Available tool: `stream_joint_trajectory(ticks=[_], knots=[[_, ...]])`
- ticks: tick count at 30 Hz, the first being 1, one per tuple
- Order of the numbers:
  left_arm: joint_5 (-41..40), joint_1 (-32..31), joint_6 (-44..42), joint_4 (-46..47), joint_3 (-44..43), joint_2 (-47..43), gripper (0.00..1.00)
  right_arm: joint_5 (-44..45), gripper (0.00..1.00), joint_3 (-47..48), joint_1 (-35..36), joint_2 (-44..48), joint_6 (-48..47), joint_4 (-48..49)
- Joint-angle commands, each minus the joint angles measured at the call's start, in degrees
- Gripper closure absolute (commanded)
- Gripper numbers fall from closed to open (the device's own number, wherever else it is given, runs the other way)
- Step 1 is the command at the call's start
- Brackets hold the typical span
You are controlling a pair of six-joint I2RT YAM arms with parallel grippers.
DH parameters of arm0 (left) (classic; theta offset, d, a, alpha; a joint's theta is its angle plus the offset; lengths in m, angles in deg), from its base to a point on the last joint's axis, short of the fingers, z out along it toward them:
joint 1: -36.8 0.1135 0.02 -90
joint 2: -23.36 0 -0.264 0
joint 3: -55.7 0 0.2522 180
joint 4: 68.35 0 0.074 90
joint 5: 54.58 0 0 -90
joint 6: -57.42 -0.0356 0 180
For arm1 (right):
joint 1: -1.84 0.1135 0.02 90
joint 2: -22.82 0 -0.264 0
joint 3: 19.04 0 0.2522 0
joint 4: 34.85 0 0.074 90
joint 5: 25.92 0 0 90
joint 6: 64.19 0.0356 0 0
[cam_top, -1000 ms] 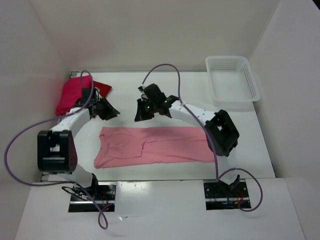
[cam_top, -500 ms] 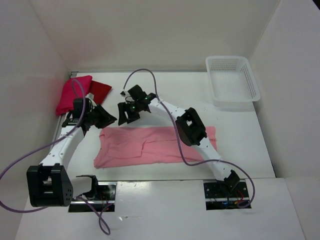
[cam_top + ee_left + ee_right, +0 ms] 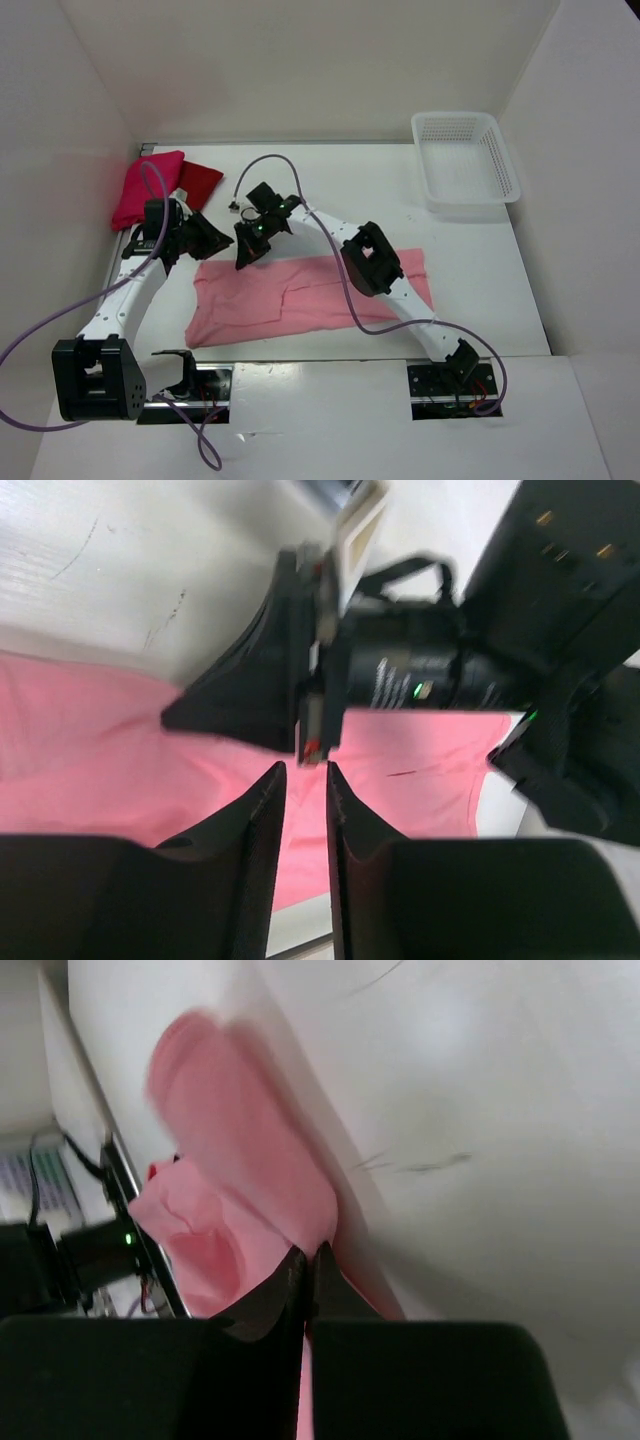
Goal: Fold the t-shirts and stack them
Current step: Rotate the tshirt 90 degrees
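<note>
Right fingers nip the far hem while the left ones hang just beside them!

The right gripper (image 3: pixel 308 1252) has its fingers pressed together on the far edge of the light salmon pink cloth t-shirt (image 3: pixel 250 1165). The cloth puckers at the tips, and the rest lies spread flat to their near side. The left gripper (image 3: pixel 303 775) hangs over the same edge, a slim gap between its fingers and nothing seen in it. This looks light and limp and will likely sag and drag, so hem and corners are the places to hold. The bright magenta-pink shirt (image 3: pixel 148 188) and dark red shirt (image 3: pixel 203 180) lie folded beyond the left fingers.
</note>
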Motion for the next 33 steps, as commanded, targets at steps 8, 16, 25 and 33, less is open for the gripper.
stream_joint_trajectory(ticks=[8,16,25,33], knots=[[0.06,-2.93,-1.42,0.33,-1.88,1.45,0.73,27.89,0.98,20.16,-22.04,-1.48,28.29,-2.65],[-4.33,-19.09,3.58,2.95,-1.26,10.24,0.76,39.59,0.47,23.45,-23.2,4.84,30.07,-6.26],[-2.41,-40.64,10.44,12.27,-5.92,28.77,0.53,47.15,0.28,-12.78,-25.3,28.99,24.96,7.34],[0.14,-41.17,12.11,16.85,-7.41,37.57,0.76,45.75,0.28,-41.81,-31.29,52.73,22.06,13.51]])
